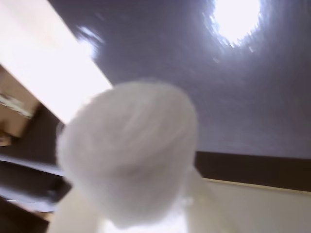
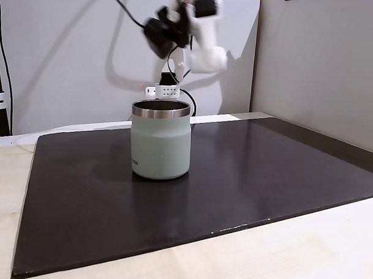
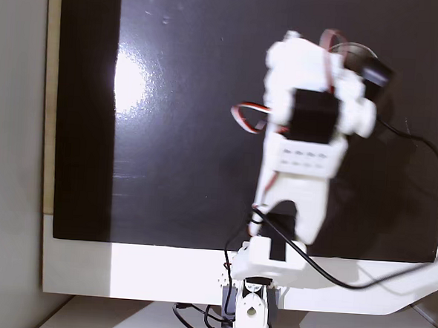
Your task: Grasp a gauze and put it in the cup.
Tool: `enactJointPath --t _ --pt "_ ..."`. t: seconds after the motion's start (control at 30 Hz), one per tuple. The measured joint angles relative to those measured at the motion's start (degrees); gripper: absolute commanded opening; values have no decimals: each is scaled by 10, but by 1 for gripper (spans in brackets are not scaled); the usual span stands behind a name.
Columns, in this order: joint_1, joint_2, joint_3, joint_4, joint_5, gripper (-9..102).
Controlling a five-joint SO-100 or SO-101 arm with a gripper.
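A: What is hard to make out here?

B: Quite a lot. In the wrist view the gauze roll (image 1: 129,165) sits right against the lens, soft and blurred, its round end facing the camera. Two pale gripper fingers (image 1: 73,213) flank it from below, so the gripper (image 1: 141,213) is clamped on the roll, though the fingertips are hidden behind it.

A: And from the side?

B: In a fixed view from table height, the white arm (image 2: 202,36) is smeared with motion above and behind the mint-green cup (image 2: 160,141). The gripper itself is hard to pick out there, and I cannot make out the gauze in that view.

A: Where does the cup stand?

B: Upright on the black mat (image 2: 246,178), which lies on a pale wooden table (image 2: 293,253). Its steel rim is clear. The inside is hidden from this low angle.

A: Any writing?

B: Small dark lettering near the cup's base, on its left side in that view. It is too small to read.

A: And from above?

B: In a fixed view looking down, the blurred arm (image 3: 302,139) covers nearly all of the cup; a curved sliver of rim (image 3: 356,47) peeks out by the upper end of the arm. A bright glare patch lies on the mat (image 3: 171,94), and black cables (image 3: 421,146) trail to the right.
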Motion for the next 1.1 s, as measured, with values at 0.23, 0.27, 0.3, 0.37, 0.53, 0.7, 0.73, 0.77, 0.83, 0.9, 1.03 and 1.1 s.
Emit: enactJointPath --t 0.23,0.27,0.3,0.37,0.53,0.7,0.73,0.77,0.83,0.9,1.03,1.1 --pt "102 -2 -9 0 -31 0" --pt "110 -6 -16 0 -35 0" --pt "117 -11 -20 0 -38 0" --pt "127 -18 -22 0 -45 0" --pt "128 -32 -31 0 -54 1" --pt "129 -42 -34 0 -55 31" --pt "130 -44 -34 0 -55 36" --pt "130 -44 -34 0 -55 41" --pt "128 -44 -34 0 -54 45" --pt "128 -44 -34 0 -54 46" --pt "131 -44 -34 0 -54 46" --pt "132 -45 -34 0 -50 46"
